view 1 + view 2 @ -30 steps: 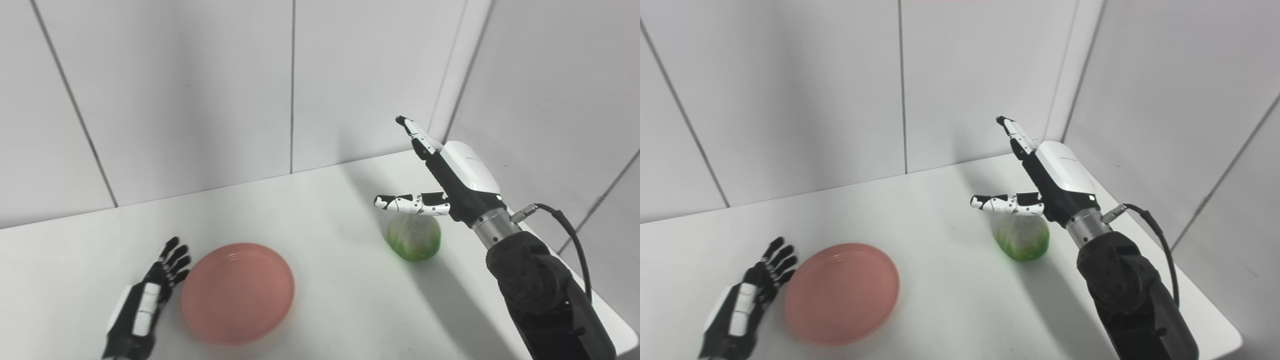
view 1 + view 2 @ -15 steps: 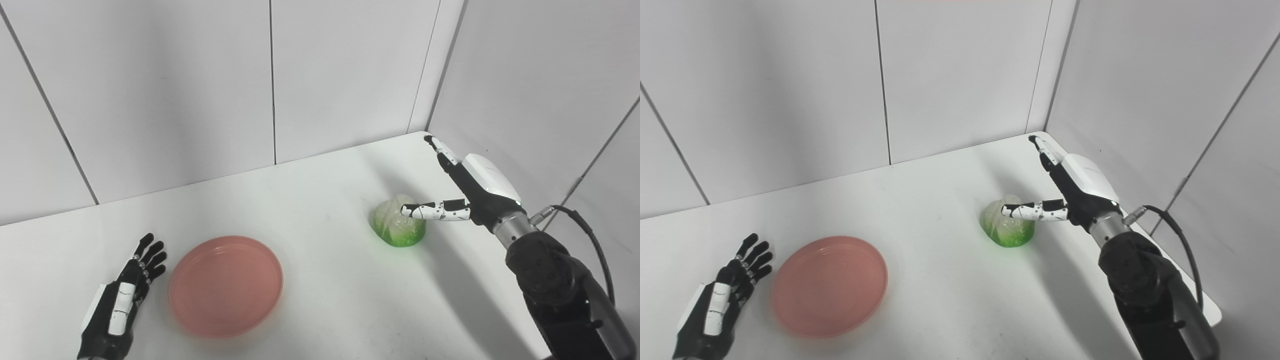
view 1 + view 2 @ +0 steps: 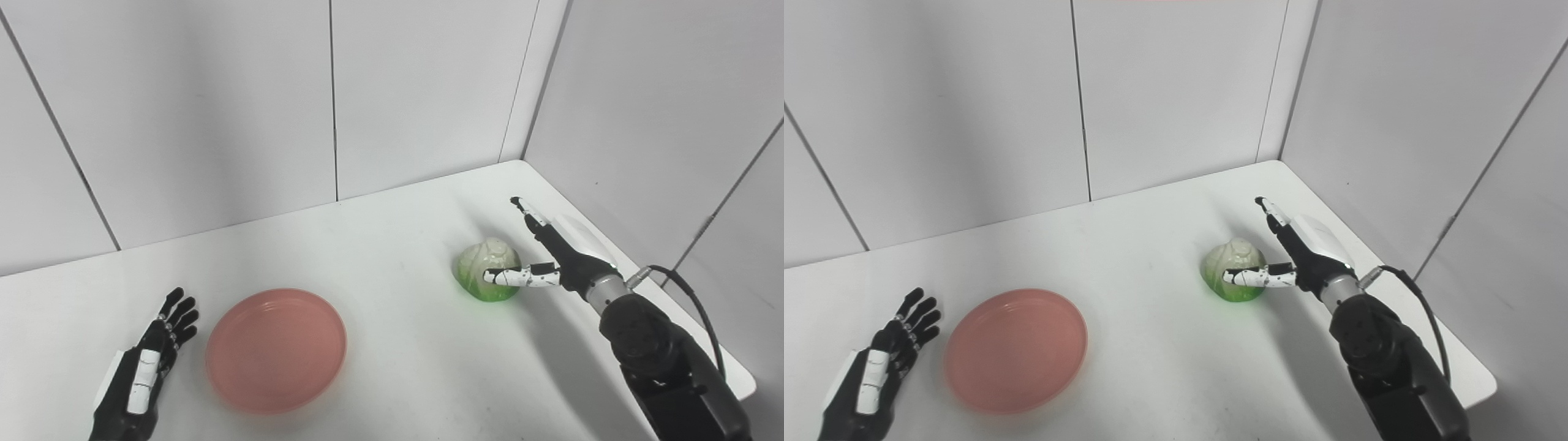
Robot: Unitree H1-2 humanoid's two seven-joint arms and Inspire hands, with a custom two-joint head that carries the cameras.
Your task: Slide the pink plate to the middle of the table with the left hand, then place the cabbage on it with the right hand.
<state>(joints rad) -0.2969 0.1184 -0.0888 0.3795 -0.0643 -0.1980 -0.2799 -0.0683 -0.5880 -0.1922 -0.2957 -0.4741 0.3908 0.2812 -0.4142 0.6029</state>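
The cabbage [image 3: 488,271] sits on the table [image 3: 404,343] toward the right, well apart from the plate [image 3: 275,349]. It is a small rounded head, pale on top and bright green low down, with a glossy look that suggests a plastic toy: probably light, fairly stiff and somewhat slippery. A round, smooth thing like this may roll or squirt out if pinched near the top, so the surest hold is likely around its widest part, thumb on the near side and fingers over the far side, closing low enough to cradle it.

The right hand [image 3: 554,254] is spread wide and holds nothing. Its thumb lies across the front of the cabbage, touching or just short of it; I cannot tell which. The fingers [image 3: 528,211] reach up past the far right side, not yet wrapped around.

The plate lies left of centre on the table, so the slide seems done or nearly so. Just beside it, the left hand [image 3: 144,373] rests on edge, fingers spread, holding nothing.
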